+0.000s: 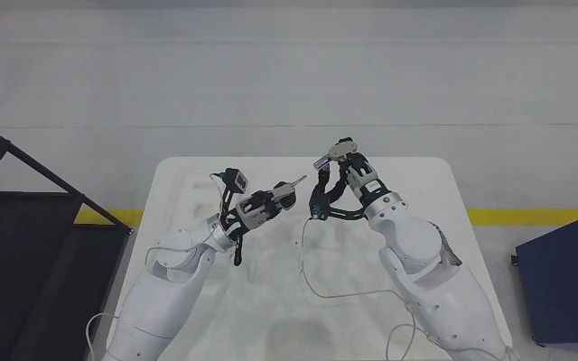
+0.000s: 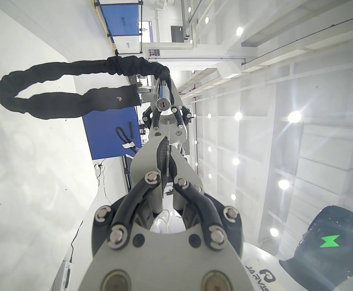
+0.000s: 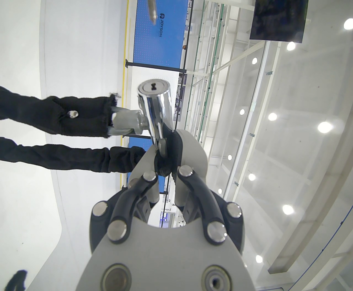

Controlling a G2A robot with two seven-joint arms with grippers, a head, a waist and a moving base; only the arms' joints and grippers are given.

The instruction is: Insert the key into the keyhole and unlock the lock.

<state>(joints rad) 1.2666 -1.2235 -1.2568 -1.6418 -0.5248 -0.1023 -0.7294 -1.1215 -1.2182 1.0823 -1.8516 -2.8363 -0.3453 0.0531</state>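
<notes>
My left gripper point(image 1: 284, 196) is shut on a thin silver key point(image 1: 296, 181), held above the white table point(image 1: 181, 194) with the blade aimed at the lock. In the left wrist view the key point(image 2: 167, 129) stands edge-on, its tip a short way from the round keyhole face point(image 2: 163, 104). My right gripper point(image 1: 343, 155) is shut on the chrome lock cylinder point(image 1: 321, 162), whose keyhole face point(image 3: 153, 87) is turned toward the key. A black fabric-covered chain loop point(image 1: 323, 200) hangs from the lock. The key tip point(image 3: 151, 9) shows far off in the right wrist view, apart from the lock.
A thin white cable point(image 1: 312, 271) lies across the table's middle. A black frame point(image 1: 54, 180) stands off the table's left side, and a dark blue bin point(image 1: 549, 280) sits on the floor to the right.
</notes>
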